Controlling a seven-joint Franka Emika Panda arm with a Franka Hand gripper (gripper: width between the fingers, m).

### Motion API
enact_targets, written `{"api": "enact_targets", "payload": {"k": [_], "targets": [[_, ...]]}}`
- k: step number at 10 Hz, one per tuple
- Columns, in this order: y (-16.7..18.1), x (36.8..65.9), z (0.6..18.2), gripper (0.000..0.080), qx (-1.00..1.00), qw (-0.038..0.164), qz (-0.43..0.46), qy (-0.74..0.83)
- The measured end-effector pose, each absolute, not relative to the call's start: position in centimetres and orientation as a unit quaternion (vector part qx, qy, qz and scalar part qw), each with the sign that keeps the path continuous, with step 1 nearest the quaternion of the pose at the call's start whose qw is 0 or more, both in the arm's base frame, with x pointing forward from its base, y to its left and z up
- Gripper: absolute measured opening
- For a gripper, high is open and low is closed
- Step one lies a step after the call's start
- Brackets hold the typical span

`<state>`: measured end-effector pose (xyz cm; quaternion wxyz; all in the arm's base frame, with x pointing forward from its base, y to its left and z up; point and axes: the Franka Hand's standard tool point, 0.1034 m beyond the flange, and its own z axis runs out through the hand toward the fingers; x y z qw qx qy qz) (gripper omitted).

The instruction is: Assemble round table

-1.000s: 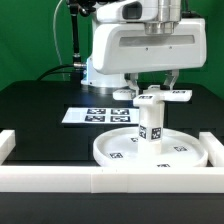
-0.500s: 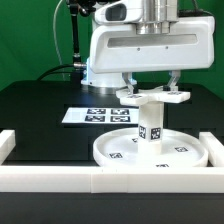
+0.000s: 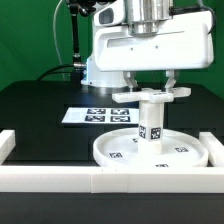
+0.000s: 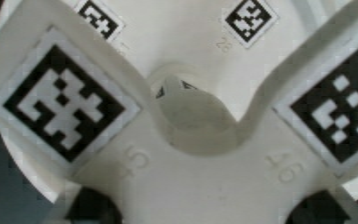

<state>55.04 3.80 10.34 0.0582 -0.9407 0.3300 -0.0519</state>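
The large round rimmed disc (image 3: 115, 153) lies flat on the black table just behind the front rail. The short cylindrical post (image 3: 150, 124) stands upright at its centre, with a tag facing the camera. The flat cross-shaped base piece (image 3: 150, 95) lies level across the post's top. My gripper (image 3: 150, 86) comes straight down from above and is shut on the base piece, one finger (image 3: 130, 82) in the notch between two arms on each side. In the wrist view the tagged base piece (image 4: 194, 130) fills the picture, with dark fingertips (image 4: 91, 205) at its edges.
The marker board (image 3: 90, 115) lies flat behind the disc toward the exterior view's left. The long white border rail (image 3: 110, 181) runs along the front, with raised ends at both sides. A black cable post stands at the back left.
My gripper and the base piece have turned a good way about the post's upright axis, staying on top of the post. The disc and post have not shifted.
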Motion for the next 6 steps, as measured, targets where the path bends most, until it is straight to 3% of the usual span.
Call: {"api": "enact_targets", "payload": {"k": [6], "targets": [[3.89, 55.35, 10.35, 0.0442, -0.782, 0.082, -0.036, 0.616]]}}
